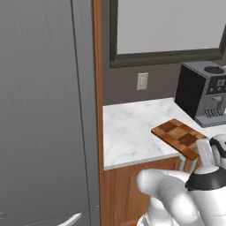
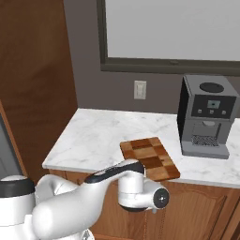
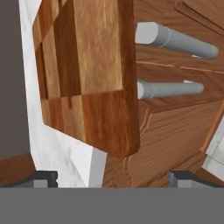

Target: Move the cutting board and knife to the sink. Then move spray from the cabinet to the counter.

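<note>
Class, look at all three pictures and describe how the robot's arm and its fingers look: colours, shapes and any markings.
The arm is built of smooth, rounded glossy white segments with dark grey to black bands at the joints; a round dark cap sits on the wrist's side. The gripper ends in two small, dark grey, blocky fingers. No cables or printed markings are visible.

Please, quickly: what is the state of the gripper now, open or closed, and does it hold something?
Gripper: open and holding nothing; its tips stand wide apart just short of the cutting board.
</note>
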You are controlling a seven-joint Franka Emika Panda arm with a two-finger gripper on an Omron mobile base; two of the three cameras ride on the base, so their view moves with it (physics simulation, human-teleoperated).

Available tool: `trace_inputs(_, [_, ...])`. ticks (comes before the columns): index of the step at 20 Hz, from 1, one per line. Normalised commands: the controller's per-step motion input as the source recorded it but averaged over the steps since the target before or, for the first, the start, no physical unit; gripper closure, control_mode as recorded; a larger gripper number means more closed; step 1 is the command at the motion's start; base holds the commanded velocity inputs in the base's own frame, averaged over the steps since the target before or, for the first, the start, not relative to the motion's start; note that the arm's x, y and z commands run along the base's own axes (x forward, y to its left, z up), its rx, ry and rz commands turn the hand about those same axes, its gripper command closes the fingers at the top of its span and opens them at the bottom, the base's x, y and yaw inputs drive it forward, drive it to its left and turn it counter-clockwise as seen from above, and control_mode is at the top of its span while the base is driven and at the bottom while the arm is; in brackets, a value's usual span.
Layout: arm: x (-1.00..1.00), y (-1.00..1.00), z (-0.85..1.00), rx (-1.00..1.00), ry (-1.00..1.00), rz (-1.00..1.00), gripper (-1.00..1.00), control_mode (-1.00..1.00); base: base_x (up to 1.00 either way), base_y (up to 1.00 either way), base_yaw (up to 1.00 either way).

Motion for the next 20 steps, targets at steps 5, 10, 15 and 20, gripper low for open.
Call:
trace_inputs(5, [0.18, 0.00, -0.02, 0.00, 0.00, 0.00, -1.00, -1.00, 0.00, 0.00, 0.00])
trace_inputs(10, [0.13, -0.12, -0.11, 0.00, 0.00, 0.00, -1.00, -1.00, 0.00, 0.00, 0.00])
trace_inputs(15, [0.00, -0.28, -0.19, 0.00, 0.00, 0.00, -1.00, -1.00, 0.00, 0.00, 0.00])
trace_inputs(20, [0.05, -0.22, -0.11, 0.00, 0.00, 0.00, -1.00, -1.00, 0.00, 0.00, 0.00])
